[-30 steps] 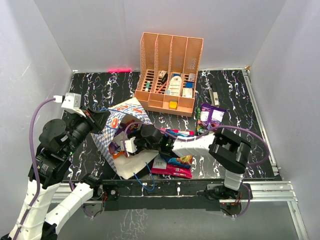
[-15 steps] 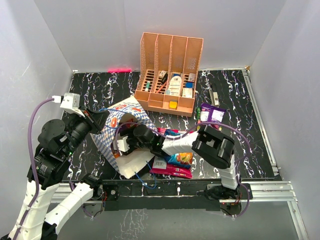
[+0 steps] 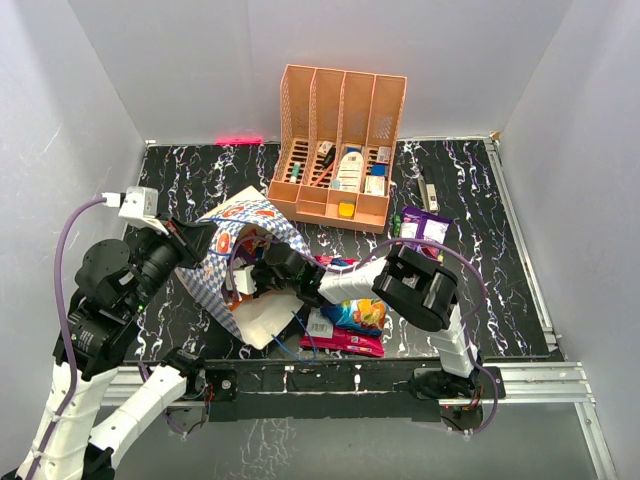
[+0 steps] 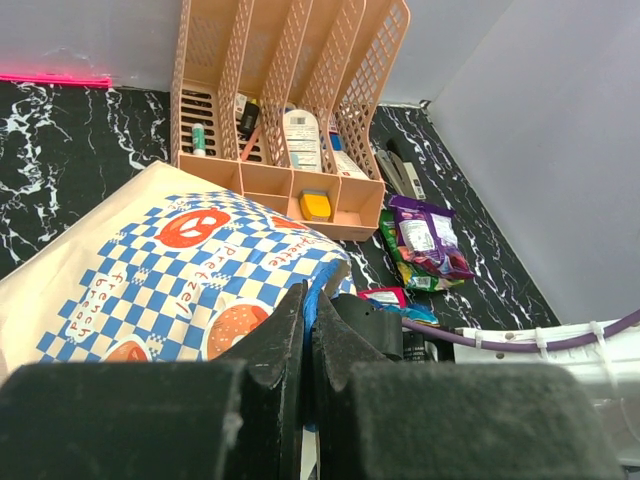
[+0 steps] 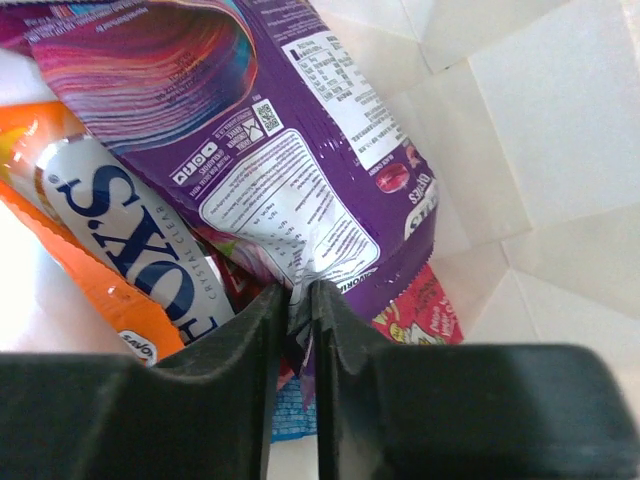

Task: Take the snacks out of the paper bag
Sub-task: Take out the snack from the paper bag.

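Deep inside the paper bag [image 4: 170, 290], right jaws pinch a purple packet [image 5: 270, 150] by its end seam, its length running straight ahead of them; left jaws clamp the bag's blue cord handle.

The top camera looks down over the table [image 3: 200, 175]. The left wrist faces the organizer [image 4: 290, 60] across the bag [image 4: 150, 260], both shared with the top view; the right wrist sits close inside the bag.

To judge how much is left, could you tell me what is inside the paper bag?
Inside the bag: a purple packet pinched by the right fingers, an orange packet beside it, a red packet beneath. Anything under them is covered.
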`<state>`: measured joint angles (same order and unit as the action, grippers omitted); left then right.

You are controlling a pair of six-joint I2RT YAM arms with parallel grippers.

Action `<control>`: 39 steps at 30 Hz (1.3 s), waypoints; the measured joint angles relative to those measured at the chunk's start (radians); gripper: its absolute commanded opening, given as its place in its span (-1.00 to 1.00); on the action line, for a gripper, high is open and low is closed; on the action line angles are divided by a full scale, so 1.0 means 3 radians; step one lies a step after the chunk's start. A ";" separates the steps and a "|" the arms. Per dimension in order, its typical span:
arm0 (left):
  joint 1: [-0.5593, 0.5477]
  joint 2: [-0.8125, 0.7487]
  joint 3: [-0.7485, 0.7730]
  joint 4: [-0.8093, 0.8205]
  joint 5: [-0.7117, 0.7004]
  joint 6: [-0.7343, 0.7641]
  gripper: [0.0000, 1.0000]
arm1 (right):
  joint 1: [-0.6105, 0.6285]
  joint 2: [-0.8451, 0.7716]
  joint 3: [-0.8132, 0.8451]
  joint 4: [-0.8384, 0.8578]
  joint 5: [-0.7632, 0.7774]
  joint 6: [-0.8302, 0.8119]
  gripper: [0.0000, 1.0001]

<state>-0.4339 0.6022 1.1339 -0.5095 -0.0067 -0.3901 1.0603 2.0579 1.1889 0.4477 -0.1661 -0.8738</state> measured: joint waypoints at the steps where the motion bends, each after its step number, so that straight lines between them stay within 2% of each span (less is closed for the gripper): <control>1: 0.0000 -0.0003 0.0000 -0.0003 -0.0010 0.0001 -1.00 | -0.0004 0.0000 -0.0001 0.0000 -0.0018 0.0018 -0.78; 3: 0.0000 -0.0004 0.0000 -0.0004 -0.0036 0.0001 -1.00 | -0.0003 -0.0008 -0.0006 -0.0001 -0.0067 0.0080 -0.85; 14: 0.0000 -0.0015 0.0000 -0.0051 -0.0216 -0.0014 -1.00 | 0.0000 -0.0430 -0.0064 -0.0276 -0.0122 0.0655 -0.85; 23: 0.0000 -0.0034 0.0000 -0.0064 -0.0298 -0.0024 -1.00 | 0.0108 -0.0726 -0.0388 -0.0497 -0.0056 0.0928 -0.82; 25: 0.0000 -0.0034 0.0000 -0.0062 -0.0298 -0.0025 -1.00 | 0.0125 -0.0726 -0.0423 -0.0535 -0.0061 0.0926 -0.66; 30: 0.0000 -0.0033 0.0000 -0.0062 -0.0295 -0.0041 -1.00 | 0.0125 -0.0724 -0.0423 -0.0549 -0.0085 0.0860 0.05; 31: 0.0000 -0.0033 0.0000 -0.0062 -0.0294 -0.0043 -1.00 | 0.0125 -0.0724 -0.0423 -0.0557 -0.0104 0.0824 0.12; 34: 0.0000 -0.0033 0.0000 -0.0061 -0.0292 -0.0048 -1.00 | 0.0125 -0.0724 -0.0423 -0.0587 -0.0177 0.0692 0.26; 39: 0.0000 -0.0033 0.0000 -0.0058 -0.0290 -0.0051 -1.00 | 0.0127 -0.0662 -0.0366 -0.0629 -0.0256 0.0458 0.30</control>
<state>-0.4339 0.5922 1.1339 -0.5270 -0.0937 -0.4053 1.0985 1.8591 1.0790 0.2588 -0.2428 -0.7364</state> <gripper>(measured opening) 0.009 0.646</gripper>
